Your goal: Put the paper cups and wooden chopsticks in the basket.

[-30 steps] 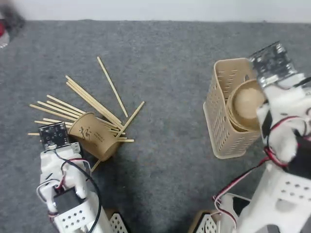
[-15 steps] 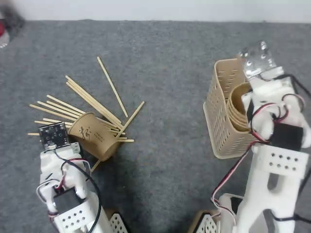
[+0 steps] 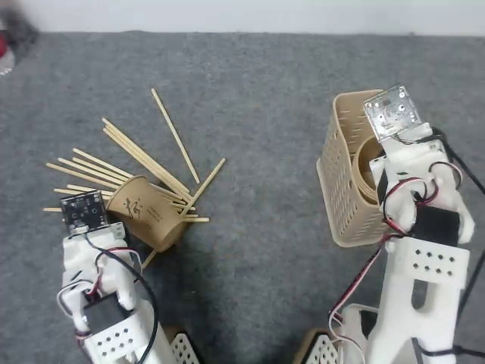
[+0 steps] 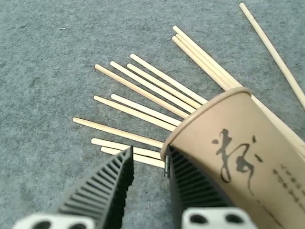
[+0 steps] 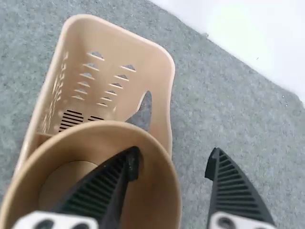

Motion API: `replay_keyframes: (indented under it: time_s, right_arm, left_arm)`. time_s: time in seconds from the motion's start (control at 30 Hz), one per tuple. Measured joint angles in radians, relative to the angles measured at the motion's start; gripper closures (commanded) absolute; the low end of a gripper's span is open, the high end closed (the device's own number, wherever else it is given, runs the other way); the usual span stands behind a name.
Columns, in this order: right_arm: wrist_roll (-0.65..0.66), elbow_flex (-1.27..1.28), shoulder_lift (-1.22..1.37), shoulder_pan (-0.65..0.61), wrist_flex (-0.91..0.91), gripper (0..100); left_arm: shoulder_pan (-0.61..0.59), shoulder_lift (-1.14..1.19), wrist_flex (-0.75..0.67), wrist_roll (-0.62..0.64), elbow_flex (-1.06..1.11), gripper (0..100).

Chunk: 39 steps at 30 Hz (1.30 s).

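A brown paper cup (image 3: 148,214) lies on its side on the spread of wooden chopsticks (image 3: 144,159) at the left of the grey carpet. My left gripper (image 4: 148,157) stands open just above the carpet. The rim of this cup (image 4: 238,143) is against one finger, with chopsticks (image 4: 143,100) fanned out beyond. At the right, a second paper cup (image 3: 366,163) sits inside the beige slotted basket (image 3: 341,182). My right gripper (image 5: 171,162) is open over it. One finger is inside the cup (image 5: 62,181) and the other is outside the basket (image 5: 109,67).
Grey carpet (image 3: 258,136) lies open between the chopstick pile and the basket. A pale wall strip (image 3: 227,15) runs along the far edge. The left arm (image 3: 95,273) and right arm (image 3: 420,250) rise from the near edge.
The right arm has swung back over the basket and come down to the cup in it, and the fingers now stand apart. The left arm, its cup and the chopsticks have not moved.
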Motion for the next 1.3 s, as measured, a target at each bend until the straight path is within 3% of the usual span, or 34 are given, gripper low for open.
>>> replay_keyframes:
  time_s: [0.2,0.37,0.47,0.6,0.7,0.8,0.87,1.07,1.3]
  right_arm:
    - [-0.002,-0.241,-0.127,-0.034,0.221,77.1]
    - [-0.028,-0.519,-0.305,-0.152,0.47,77.1]
    - [-0.112,-0.529,-0.324,-0.238,0.632,77.6]
    - [-0.229,-0.442,-0.35,-0.348,0.779,99.8]
    - [-0.255,-0.328,-0.413,-0.396,0.786,93.1]
    - [-0.255,-0.196,-0.522,-0.407,0.758,99.7]
    - [-0.227,-0.097,-0.608,-0.404,0.724,98.4]
    - [-0.074,0.227,-0.87,-0.404,0.595,99.1]
    - [-0.054,0.311,-1.007,-0.405,0.508,99.1]
  left_arm:
    - [0.0,0.0,0.0,0.0,0.0,88]
    - [0.002,0.0,0.0,0.0,0.0,88]
    - [0.003,0.0,0.0,0.0,0.0,88]
    - [0.0,0.0,0.0,0.0,0.0,86]
    - [0.002,0.0,0.005,0.0,0.0,82]
    - [0.002,0.0,0.015,0.0,-0.023,81]
    - [0.0,0.0,0.018,-0.028,-0.068,81]
    - [-0.012,0.0,0.018,-0.166,-0.259,81]
    - [-0.012,-0.002,0.114,-0.219,-0.557,81]
